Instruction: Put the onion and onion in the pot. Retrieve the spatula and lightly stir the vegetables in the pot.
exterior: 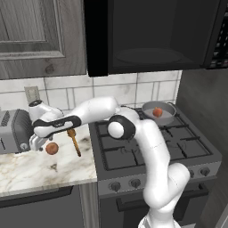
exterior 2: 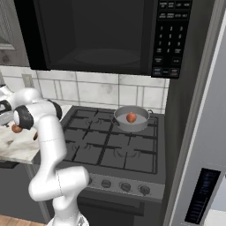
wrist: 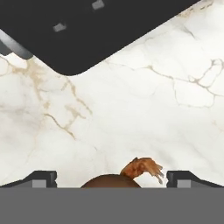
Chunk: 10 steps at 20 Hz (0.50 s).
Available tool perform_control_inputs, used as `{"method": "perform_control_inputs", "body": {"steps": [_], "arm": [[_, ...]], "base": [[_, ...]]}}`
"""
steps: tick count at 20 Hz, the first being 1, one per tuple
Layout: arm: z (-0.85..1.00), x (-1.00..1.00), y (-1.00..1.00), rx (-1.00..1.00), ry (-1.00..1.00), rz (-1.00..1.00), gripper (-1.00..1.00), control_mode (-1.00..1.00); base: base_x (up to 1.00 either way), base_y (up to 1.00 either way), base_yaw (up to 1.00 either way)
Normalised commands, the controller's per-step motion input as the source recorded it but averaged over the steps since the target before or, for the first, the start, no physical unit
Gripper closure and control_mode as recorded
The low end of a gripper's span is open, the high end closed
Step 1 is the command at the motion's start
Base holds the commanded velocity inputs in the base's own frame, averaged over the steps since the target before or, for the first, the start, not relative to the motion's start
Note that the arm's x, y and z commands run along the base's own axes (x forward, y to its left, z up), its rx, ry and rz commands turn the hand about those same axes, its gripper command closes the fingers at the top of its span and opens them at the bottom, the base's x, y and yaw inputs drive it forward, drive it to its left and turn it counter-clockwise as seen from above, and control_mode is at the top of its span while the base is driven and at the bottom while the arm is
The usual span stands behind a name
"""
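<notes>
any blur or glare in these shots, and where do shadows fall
Left base view: sharp, even light, no glare; soft shadow beneath the onion on the counter. Right base view: crisp, with a dark microwave interior. Hand view: marble is sharp, but the onion between the gripper fingertips is cropped at the bottom edge.

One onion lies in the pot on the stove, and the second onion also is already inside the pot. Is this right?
Not quite. One onion is in the pot, but the second onion is on the marble counter beside the spatula, under the gripper. The left base view shows it.
</notes>
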Motion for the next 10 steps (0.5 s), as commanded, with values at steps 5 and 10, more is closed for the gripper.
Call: {"method": "perform_control_inputs", "body": {"steps": [5,10], "arm": [[-0.22,-0.01,-0.12,-0.01,0.0,0.0,-1.0,-1.0],[-0.19,0.02,-0.25,0.0,0.0,-0.04,-1.0,-1.0]], "base": [[0.0,0.0,0.0],[0.0,0.0,0.0]]}}
